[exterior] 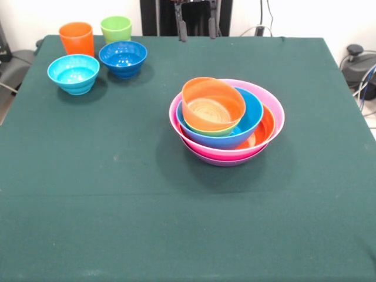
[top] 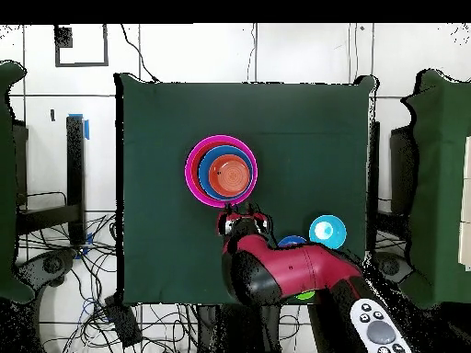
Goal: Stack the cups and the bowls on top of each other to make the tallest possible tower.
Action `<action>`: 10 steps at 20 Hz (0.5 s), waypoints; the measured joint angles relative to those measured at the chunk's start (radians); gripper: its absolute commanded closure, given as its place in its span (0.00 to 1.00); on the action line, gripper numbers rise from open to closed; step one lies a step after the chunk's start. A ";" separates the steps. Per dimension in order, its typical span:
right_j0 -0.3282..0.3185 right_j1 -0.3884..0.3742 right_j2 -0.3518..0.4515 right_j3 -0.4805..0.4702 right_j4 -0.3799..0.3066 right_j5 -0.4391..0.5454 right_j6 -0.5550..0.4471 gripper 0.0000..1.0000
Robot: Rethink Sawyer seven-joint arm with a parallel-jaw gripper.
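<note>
Nested bowl tower (exterior: pixel 227 120) mid-desk, my jaws (exterior: pixel 196 32) empty and apart above the desk just behind it.

Tower on the dark green cloth-covered desk (exterior: pixel 176 223): glossy purple plastic bowl (exterior: pixel 226 161) at the bottom, wide pink bowl (exterior: pixel 258 94) in it, then large orange bowl (exterior: pixel 265 126), large blue bowl (exterior: pixel 254 114), a sliver of small lime green bowl (exterior: pixel 214 133), and a small orange bowl (exterior: pixel 212 104) on top, tilted toward the front-view camera. Well apart in the corner: small light blue bowl (exterior: pixel 73 73) beside small dark blue bowl (exterior: pixel 123 58), orange plastic tumbler (exterior: pixel 77 39) and lime green tumbler (exterior: pixel 116 28) behind them, all upright and separate. Jaws hold nothing, two dark fingers (exterior: pixel 182 29) hanging with a clear gap.
</note>
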 measured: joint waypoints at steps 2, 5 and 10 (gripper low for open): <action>-0.001 0.000 -0.013 0.014 -0.003 -0.014 0.000 0.00; -0.004 -0.002 -0.017 0.027 -0.003 -0.016 0.000 0.00; -0.021 -0.010 -0.016 0.043 -0.002 -0.016 0.000 0.00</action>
